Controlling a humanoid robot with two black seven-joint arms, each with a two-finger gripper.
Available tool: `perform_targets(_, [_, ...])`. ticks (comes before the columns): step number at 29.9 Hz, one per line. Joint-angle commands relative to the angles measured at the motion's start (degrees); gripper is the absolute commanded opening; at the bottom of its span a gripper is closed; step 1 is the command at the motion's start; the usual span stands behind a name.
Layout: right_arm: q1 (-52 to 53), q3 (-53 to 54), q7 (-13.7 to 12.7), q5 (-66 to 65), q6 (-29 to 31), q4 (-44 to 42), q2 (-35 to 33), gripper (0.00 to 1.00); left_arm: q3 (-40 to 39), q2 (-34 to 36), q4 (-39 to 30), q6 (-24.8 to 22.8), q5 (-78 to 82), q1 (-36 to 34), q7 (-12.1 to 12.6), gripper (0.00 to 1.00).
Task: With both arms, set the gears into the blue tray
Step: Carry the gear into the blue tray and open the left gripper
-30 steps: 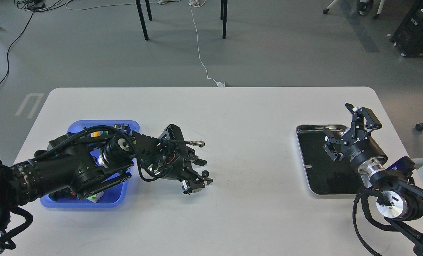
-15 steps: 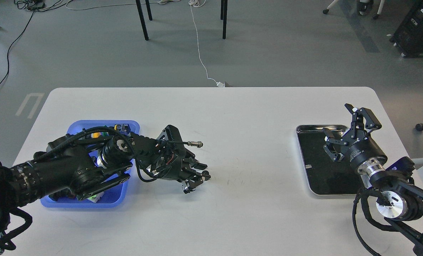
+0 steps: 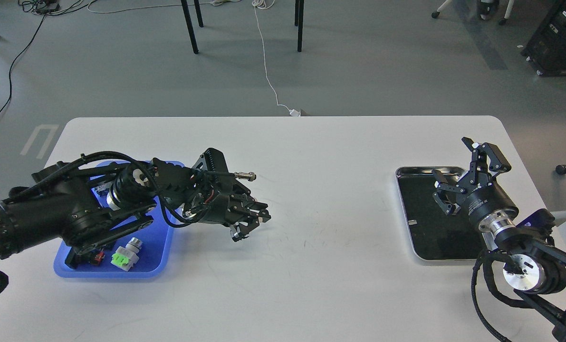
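Observation:
My left gripper (image 3: 250,222) hovers just above the white table, a little to the right of the blue tray (image 3: 155,252). Its fingers are drawn together, and a small dark gear seems pinched between them, though it barely stands out against the black fingers. No gear lies on the table where the gripper was. My left arm crosses over the tray's far half and hides it. My right gripper (image 3: 464,174) stands open and empty above the far right corner of the metal tray.
A green-capped switch (image 3: 123,257) and a red one (image 3: 95,257) lie in the blue tray's near part. The silver-rimmed metal tray (image 3: 405,172) with a black inside sits at the right, with a tiny pale scrap (image 3: 412,222) in it.
My left gripper shut on the gear on the table, then lifted and drew back left toward the blue tray. The arm swung up, uncovering the tray's near part. The right arm stayed still.

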Motion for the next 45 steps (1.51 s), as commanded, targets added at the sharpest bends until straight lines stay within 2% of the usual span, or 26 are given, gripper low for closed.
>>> perform_targets(1, [-0.02,-0.09,0.02,0.0,0.0,0.0,0.14,0.97,-0.15,8.14,-4.71,-0.03,0.0,-1.75,0.0,0.17])
perform_targets(5, [0.06,-0.18,0.02,0.0,0.0,0.0,0.4,0.97,-0.15,18.51,-5.95,0.23,0.0,-1.4,0.0,0.17])
perform_targets(10, [0.06,-0.18,0.02,-0.09,0.0,-0.09,0.67,0.97,0.03,24.59,-4.81,1.28,0.0,1.66,0.0,0.18])
perform_targets(14, [0.15,-0.27,0.02,-0.09,0.0,0.0,1.28,0.97,-0.58,24.78,-1.65,1.81,0.0,4.93,0.0,0.18])
perform_targets(22, [0.06,-0.53,0.02,-0.26,0.0,-0.09,1.11,0.97,-1.03,21.61,6.96,2.25,0.0,5.72,0.0,0.2])
perform_targets(41, [-0.46,-0.44,0.02,-0.27,0.0,0.0,0.67,0.97,-1.03,17.48,11.19,2.78,0.0,7.13,0.0,0.23])
perform_targets(45, [-0.46,-0.44,0.02,-0.27,0.0,0.0,0.67,0.97,-0.94,17.04,11.28,2.78,0.0,7.13,0.0,0.27])
